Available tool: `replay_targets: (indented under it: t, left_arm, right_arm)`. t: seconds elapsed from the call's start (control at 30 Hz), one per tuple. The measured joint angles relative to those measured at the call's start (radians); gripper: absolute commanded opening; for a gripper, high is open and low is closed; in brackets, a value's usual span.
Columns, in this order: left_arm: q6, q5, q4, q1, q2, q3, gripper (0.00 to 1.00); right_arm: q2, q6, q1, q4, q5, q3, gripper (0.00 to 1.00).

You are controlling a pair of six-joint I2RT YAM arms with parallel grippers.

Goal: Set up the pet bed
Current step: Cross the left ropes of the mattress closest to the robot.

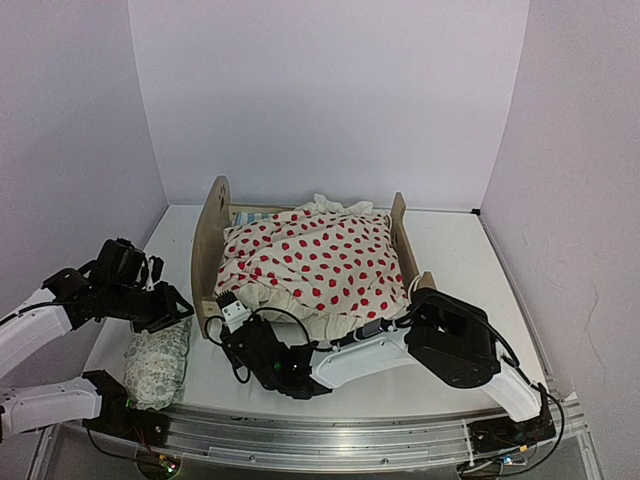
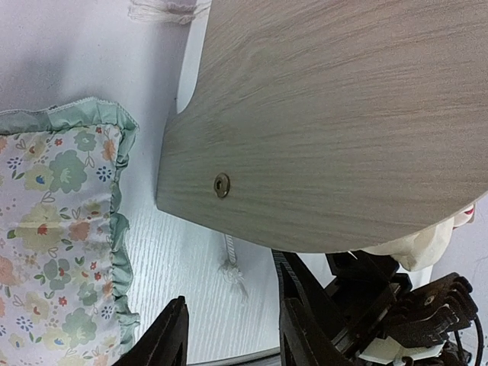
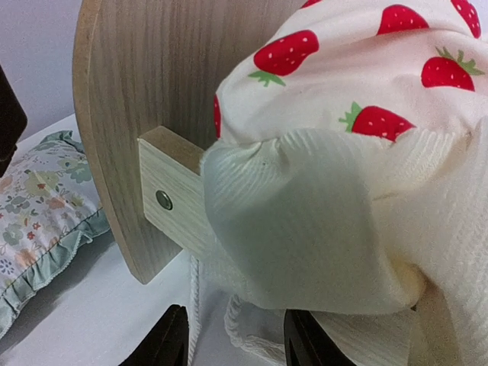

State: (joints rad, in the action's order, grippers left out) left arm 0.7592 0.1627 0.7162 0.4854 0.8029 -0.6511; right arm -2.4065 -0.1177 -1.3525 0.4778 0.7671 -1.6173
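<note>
Light plywood pet bed [image 1: 209, 245] is sitting mid-frame with cream red-dotted blanket [image 1: 320, 265] heaped on it and green floral pillow [image 1: 160, 362] off it lower left, left gripper [image 2: 232, 324] and right gripper [image 3: 236, 332] hovering half-open and empty, so smoothing and pillow placement are looking undone.

light plywood pet bed [image 1: 210, 300] upright on the table [image 1: 470, 260], rounded headboard [image 1: 208, 235] left, lower footboard [image 1: 400, 225] right

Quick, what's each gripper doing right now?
Left gripper: open, holding nothing.
Right gripper: open, at the edge of the cream strawberry-print blanket, not gripping it.
</note>
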Motion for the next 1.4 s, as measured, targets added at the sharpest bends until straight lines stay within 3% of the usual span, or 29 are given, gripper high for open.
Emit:
replay_targets:
  t: [0.13,0.57,0.9,1.2,1.4]
  left_arm:
    - [0.001,0.0,-0.001,0.0,0.0,0.0,0.43]
    - [0.003,0.003,-0.002,0.0,0.008,0.016,0.41]
    - [0.045,0.003,-0.028,0.0,0.011,0.056,0.41]
    - [0.091,0.0,-0.067,0.0,0.015,0.087,0.4]
    - [0.113,0.011,-0.104,0.0,0.023,0.123,0.4]
  right_arm:
    - [-0.013,-0.009,0.003,0.001,-0.001,-0.009,0.38]
    - [-0.092,-0.016,0.019,-0.014,-0.059,-0.101,0.01]
    - [-0.072,-0.032,0.022,-0.016,-0.102,-0.077,0.0]
    - [0.134,-0.12,0.022,-0.056,-0.2,0.108,0.0]
    - [0.195,-0.136,0.024,-0.07,-0.248,0.128,0.0]
